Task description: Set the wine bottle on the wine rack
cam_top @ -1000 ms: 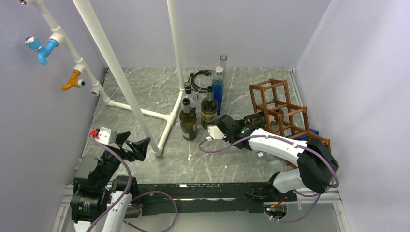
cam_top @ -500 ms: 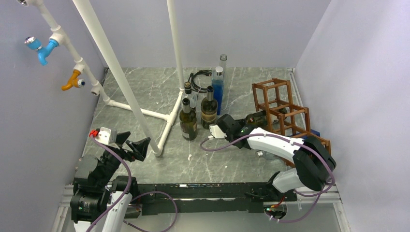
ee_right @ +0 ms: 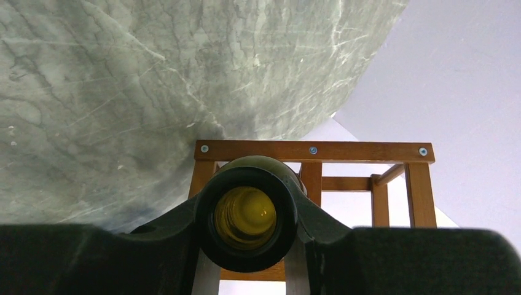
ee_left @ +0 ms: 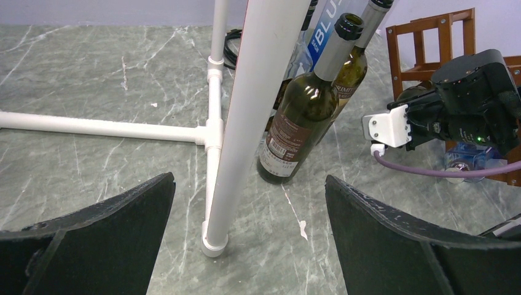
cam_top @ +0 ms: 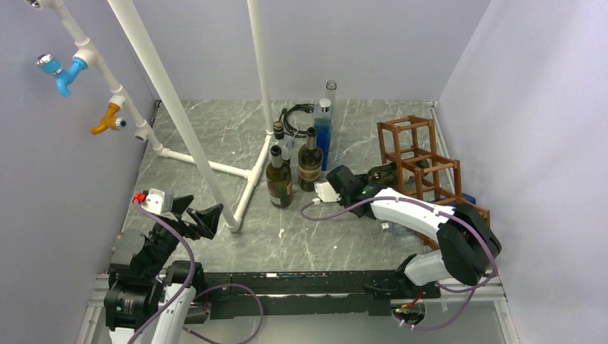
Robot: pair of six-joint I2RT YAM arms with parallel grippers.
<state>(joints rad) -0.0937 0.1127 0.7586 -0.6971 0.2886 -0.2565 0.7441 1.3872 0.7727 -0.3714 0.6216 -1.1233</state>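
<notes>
Grey marble tabletop (cam_top: 215,136), lilac walls all round. Wine bottle (cam_top: 381,172) is being held lying roughly level, clamped at the neck by the right gripper (cam_top: 363,183). In the wrist view the fingers (ee_right: 393,258) are being shown closed round the uncorked mouth, and the base is being pushed into a low cell of the wine rack (ee_right: 313,151). The base is already inside the cell. Left gripper (cam_top: 196,213) is being shown wide open and empty, well apart, beside the white pipe frame (cam_top: 215,168). Handling is being judged as follows: rigid glass, slick, breakable, with most of the weight far out from the neck hold, so droop or twist in the grip is being expected. The neck is being rated the only practical hold, since the body looks too wide. The rack looks light and may be shoved by a knock.
</notes>
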